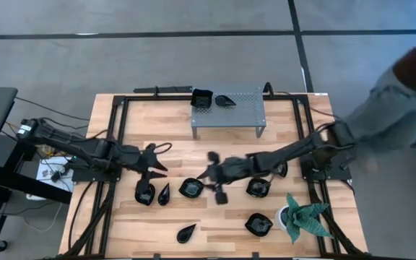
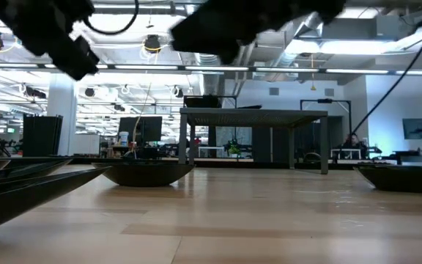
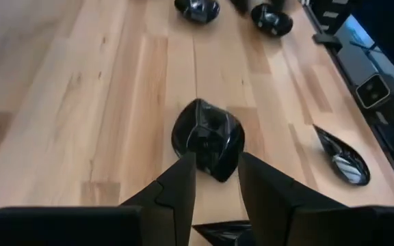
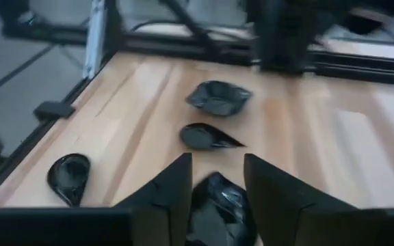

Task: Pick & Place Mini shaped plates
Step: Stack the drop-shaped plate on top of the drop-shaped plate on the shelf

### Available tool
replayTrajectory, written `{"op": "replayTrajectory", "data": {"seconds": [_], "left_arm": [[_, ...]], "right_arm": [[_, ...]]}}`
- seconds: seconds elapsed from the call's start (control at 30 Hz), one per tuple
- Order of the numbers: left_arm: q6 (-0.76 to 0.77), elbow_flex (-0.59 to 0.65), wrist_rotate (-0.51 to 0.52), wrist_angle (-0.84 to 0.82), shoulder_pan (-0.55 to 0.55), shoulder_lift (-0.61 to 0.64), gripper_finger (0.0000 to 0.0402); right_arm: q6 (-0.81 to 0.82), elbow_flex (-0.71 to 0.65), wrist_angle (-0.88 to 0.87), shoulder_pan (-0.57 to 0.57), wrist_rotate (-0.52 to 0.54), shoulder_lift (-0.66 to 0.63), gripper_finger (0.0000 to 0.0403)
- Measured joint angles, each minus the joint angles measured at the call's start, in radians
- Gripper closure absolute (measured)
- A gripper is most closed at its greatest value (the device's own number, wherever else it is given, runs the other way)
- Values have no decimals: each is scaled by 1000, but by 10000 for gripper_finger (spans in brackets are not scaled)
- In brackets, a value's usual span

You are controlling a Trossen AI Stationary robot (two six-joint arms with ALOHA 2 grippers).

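Right claw (image 1: 206,175) is hovering mid-surface (image 1: 215,148) over a wavy-rimmed plate (image 4: 219,199), fingers parted, gripping nothing. Left claw (image 1: 152,159) is waiting open above another plate (image 3: 206,134). Two plates (image 1: 212,100) are sitting on the shelf (image 1: 244,112).

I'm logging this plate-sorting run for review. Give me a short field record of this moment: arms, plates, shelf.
left gripper: open, above a wavy-rimmed plate at table's left
right gripper: open, over a plate near table centre
shelf: two plates on it, a square plate and a leaf plate
table: several more plates scattered across the front half
plant: front right corner
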State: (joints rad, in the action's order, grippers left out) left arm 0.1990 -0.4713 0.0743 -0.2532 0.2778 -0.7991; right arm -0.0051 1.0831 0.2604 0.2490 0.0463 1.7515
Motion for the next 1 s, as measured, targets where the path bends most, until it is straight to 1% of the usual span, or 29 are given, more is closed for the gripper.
{"op": "replayTrajectory", "data": {"seconds": [0.2, 0.3, 0.43, 0.5, 0.7, 0.87, 1.0], "left_arm": [[10, 54, 5, 24, -1, -7, 289], [12, 66, 13, 41, -2, -6, 289], [13, 77, 20, 60, -2, -6, 289], [13, 77, 23, 69, -2, -7, 289], [13, 77, 23, 80, -2, -13, 289], [15, 77, 23, 84, -2, -14, 289], [15, 77, 23, 86, -2, -13, 289]], "right_arm": [[-17, 248, -178, 51, -130, 177, 240], [67, 347, -225, 70, -178, 244, 233], [169, 445, -298, 94, -206, 332, 233], [190, 465, -326, 105, -208, 369, 236], [231, 517, -309, 139, -233, 457, 249], [315, 521, -315, 136, -233, 488, 257], [321, 519, -336, 127, -232, 512, 264]]}}
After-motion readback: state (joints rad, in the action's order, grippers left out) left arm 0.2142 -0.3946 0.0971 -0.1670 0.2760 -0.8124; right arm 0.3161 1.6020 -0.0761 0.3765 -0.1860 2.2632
